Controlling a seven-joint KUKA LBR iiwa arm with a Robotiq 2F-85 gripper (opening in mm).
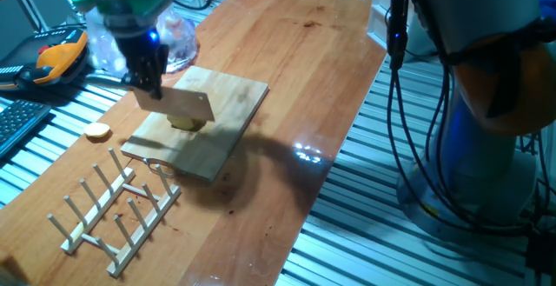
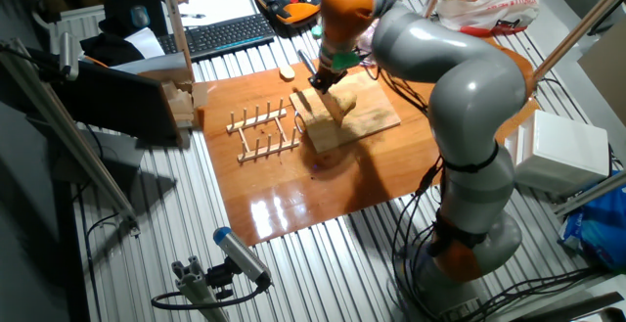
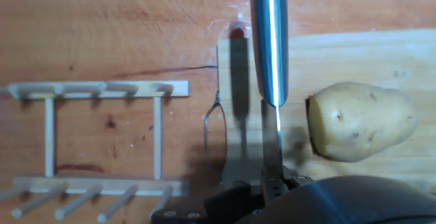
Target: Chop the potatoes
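Note:
One pale yellow-tan potato lies on the wooden cutting board; its left end looks cut flat. In one fixed view the potato shows just under the blade. My gripper is shut on a knife with a broad blade, held edge-down over the board. In the hand view the knife runs up the middle, a little left of the potato's flat end. In the other fixed view the gripper hangs over the board. The blade does not touch the board.
A wooden peg rack lies on the table left of the board, also in the hand view. A small orange-yellow slice lies beyond it. A thin wire loop lies by the board's edge. A clear plastic bag sits behind.

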